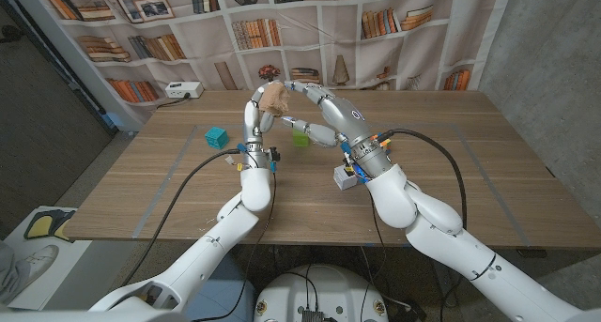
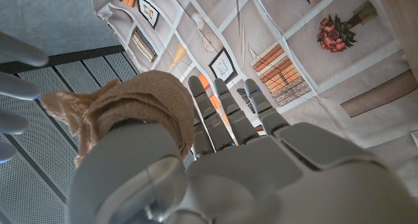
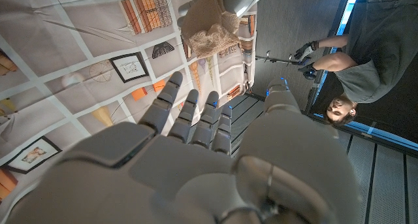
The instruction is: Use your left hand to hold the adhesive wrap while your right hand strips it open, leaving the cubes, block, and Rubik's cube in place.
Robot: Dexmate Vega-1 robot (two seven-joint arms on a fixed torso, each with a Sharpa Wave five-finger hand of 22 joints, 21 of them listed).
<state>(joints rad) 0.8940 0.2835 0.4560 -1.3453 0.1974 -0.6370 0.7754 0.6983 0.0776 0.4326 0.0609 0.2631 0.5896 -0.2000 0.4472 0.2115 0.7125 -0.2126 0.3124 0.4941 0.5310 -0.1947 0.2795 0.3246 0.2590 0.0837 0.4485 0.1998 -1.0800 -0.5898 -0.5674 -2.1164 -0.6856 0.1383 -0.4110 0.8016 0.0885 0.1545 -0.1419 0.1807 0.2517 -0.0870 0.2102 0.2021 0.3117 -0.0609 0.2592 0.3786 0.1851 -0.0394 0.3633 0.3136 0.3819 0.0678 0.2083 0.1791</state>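
Head view: we hold the tan wrap point(image 1: 273, 99) aloft in our left hand point(image 1: 256, 115); our right hand point(image 1: 315, 99), fingers apart, holds nothing. Teal cube point(image 1: 217, 137) and green cube point(image 1: 300, 136) sit on the table point(image 1: 441, 172).

Raised above a wooden table point(image 1: 451, 162), left hand point(image 1: 255, 111) holding a crumpled tan wrap point(image 1: 274, 99), right hand point(image 1: 315, 101) reaching toward it from just beside, fingers spread. Lying on the tabletop: a teal cube point(image 1: 217, 137) at left, a green cube point(image 1: 300, 137) near the middle. Behind, a printed bookshelf backdrop point(image 1: 376, 22).
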